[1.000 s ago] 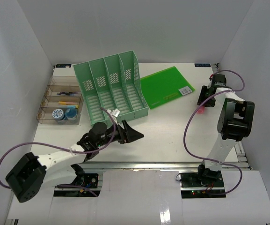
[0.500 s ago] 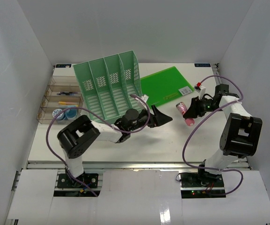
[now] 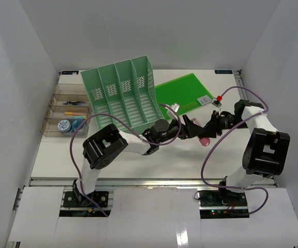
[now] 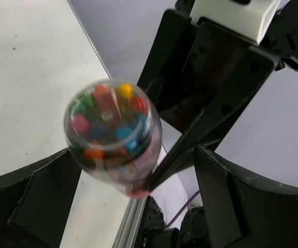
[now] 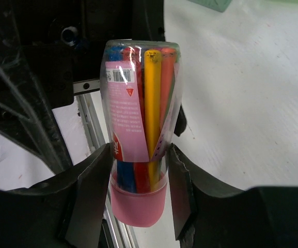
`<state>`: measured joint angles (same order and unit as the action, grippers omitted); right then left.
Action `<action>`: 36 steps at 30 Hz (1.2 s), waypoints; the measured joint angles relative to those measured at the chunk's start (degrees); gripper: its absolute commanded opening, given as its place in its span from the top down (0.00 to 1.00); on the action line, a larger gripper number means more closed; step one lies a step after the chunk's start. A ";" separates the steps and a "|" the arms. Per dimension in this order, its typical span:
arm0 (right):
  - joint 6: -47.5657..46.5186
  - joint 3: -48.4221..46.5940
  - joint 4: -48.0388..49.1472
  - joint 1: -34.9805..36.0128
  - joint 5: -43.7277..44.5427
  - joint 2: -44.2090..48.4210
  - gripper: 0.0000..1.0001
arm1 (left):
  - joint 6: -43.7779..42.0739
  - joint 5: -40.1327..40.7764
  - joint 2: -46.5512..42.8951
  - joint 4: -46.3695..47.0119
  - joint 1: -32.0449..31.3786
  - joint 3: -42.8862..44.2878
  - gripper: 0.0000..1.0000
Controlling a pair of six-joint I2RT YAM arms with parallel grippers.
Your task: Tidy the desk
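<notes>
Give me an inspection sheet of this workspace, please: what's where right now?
Surface: white desk, metal rails at its edges.
Job's things: marker tube held off the desk; green file rack, green folder beside it, clear tray at far left.
Clutter: nothing seen.
Grippers: right gripper shut on the marker tube; left gripper open, jaws either side of the tube's other end.
Cables: purple cables loop from both arms.
Surroundings: plain white walls.

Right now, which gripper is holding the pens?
The right gripper, shut on the clear plastic tube of coloured pens; the left gripper is wide open.
</notes>
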<state>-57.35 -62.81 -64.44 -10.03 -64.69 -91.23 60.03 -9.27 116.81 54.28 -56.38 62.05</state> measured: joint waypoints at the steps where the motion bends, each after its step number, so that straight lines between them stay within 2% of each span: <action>1: -1.34 -0.01 -0.80 0.03 -0.32 -0.04 0.92 | -0.08 0.11 0.00 0.17 -0.05 0.04 0.13; 4: -4.39 -0.02 -2.37 -0.08 -0.78 -0.11 0.92 | -0.22 0.32 0.00 0.83 -0.41 0.06 0.16; 10: -7.03 -0.02 -3.39 -0.08 -1.70 -0.12 0.92 | -0.12 1.33 -0.16 2.74 -0.81 -0.83 0.16; 16: -9.23 0.00 -6.61 -0.02 -3.04 -0.17 0.92 | 1.62 5.49 -0.87 10.65 -0.34 -7.30 0.14; 22: -10.61 0.00 -8.07 0.05 -3.50 -0.17 0.91 | 3.13 6.94 -0.87 15.63 -0.04 -8.29 0.15; 30: -10.79 0.00 -8.53 0.29 -4.68 -0.10 0.85 | 3.02 6.71 -0.72 13.17 0.03 -4.17 0.38; 36: -10.01 -0.24 -8.70 0.36 -4.32 -0.12 0.85 | 3.38 6.28 -0.31 12.38 0.21 -3.89 0.42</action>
<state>-67.36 -63.05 -73.14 -9.66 -69.02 -91.35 63.41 -2.99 116.51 66.65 -56.17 58.16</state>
